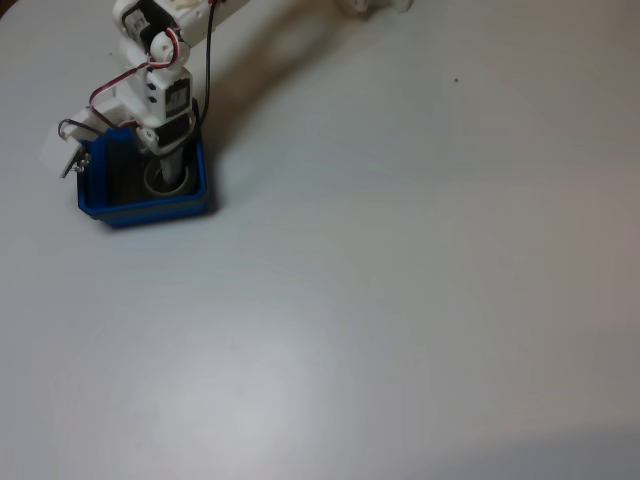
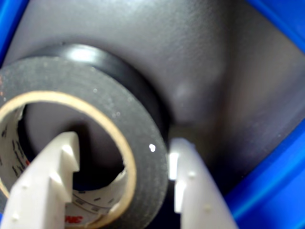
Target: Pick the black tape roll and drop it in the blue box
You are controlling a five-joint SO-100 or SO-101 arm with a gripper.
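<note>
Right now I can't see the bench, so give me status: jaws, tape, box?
Gripper down inside the blue box. Jaws straddle the wall of the black tape roll, one inside the core, one outside. Roll over the box floor. Nothing in the way.

You see the black tape roll [image 2: 143, 143] with a matt charcoal face, a glossy black outer band and a pale beige core printed with small dark lettering and a touch of red. The blue box [image 1: 150, 210] has bright-blue walls around a dark grey, finely speckled floor, set on a plain pale grey bench [image 1: 420, 280]. Your hand [image 2: 121, 179] has off-white fingers [image 2: 47, 186], and the arm is white and black with red, white and black wires [image 1: 165, 55].
</note>
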